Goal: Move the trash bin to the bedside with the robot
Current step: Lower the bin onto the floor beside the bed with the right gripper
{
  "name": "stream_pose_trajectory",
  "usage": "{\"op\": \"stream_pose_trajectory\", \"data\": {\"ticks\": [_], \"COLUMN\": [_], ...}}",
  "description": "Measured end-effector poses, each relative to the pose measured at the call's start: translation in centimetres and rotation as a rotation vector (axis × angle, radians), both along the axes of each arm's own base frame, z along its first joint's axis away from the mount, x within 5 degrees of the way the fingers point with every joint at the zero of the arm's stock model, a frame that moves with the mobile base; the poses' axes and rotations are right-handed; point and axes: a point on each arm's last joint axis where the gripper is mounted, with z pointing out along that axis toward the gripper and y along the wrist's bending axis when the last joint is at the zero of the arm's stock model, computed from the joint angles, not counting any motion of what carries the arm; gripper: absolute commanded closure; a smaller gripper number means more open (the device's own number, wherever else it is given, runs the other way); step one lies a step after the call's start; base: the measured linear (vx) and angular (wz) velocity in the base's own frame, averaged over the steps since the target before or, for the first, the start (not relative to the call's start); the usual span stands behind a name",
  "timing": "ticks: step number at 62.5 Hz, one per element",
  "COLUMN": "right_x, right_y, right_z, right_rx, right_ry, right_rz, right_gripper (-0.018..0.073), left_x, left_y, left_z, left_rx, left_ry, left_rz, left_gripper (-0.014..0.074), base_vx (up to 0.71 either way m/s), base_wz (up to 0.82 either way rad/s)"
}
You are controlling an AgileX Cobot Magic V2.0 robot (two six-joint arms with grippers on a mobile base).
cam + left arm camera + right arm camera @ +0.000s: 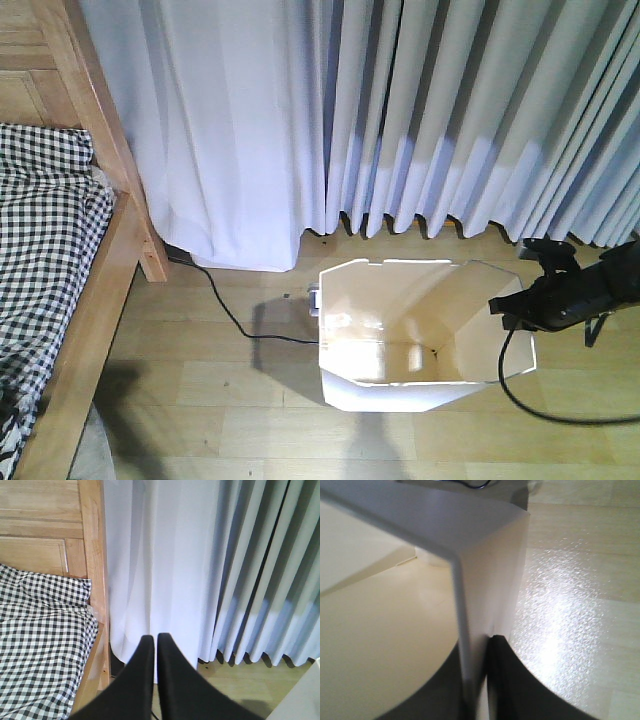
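The trash bin (385,395) is held tilted above the wooden floor (200,400) before the curtain (400,110). It is well apart from the bedside (95,310), which lies to its left. The bin's right-hand rim wall is grasped by the right end effector (507,305); in the right wrist view the thin white wall is seen pinched edge-on. The left end effector (152,641) is clenched on nothing, nearer the bedside. The bedside is judged to lie across the bin from the grasp, so a leftward carry is called for. A black cable (225,310) lies on the floor between.
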Motion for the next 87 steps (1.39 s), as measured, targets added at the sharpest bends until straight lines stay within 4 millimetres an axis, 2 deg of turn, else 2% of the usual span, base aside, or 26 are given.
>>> {"op": "stream_pose_trajectory", "data": {"ticks": [12,31,49,61,87], "right_x": [1.5,2.5,4.0,4.8,6.4], "right_y": [-0.3,-0.2,-0.8,-1.0,-0.9], "right_z": [-3.9,-10.7,-15.5,-17.5,-18.4], "right_rx": [0.014,0.072,0.060,0.058,0.077], "right_ry": [0.025,0.084,0.076,0.086,0.112], "right_rz": [-0.008,-0.034,-0.082,-0.105,-0.038], "right_gripper": [0.0562,0.0553,0.0540,0.0509,0.0382], "left_x": [0.0,0.0,0.0,0.0,0.0], "left_y": [0.0,0.0,0.0,0.0,0.0], "left_z": [0.0,0.0,0.0,0.0,0.0], "left_rx": [0.000,0.000,0.000,0.000,0.000], "left_ry": [0.000,0.000,0.000,0.000,0.000], "left_rz": [0.000,0.000,0.000,0.000,0.000], "left_gripper": [0.0602,0.0602,0.0602,0.0602,0.0602], "base_vx": [0.00,0.00,0.00,0.00,0.00], "base_wz": [0.00,0.00,0.00,0.00,0.00]}}
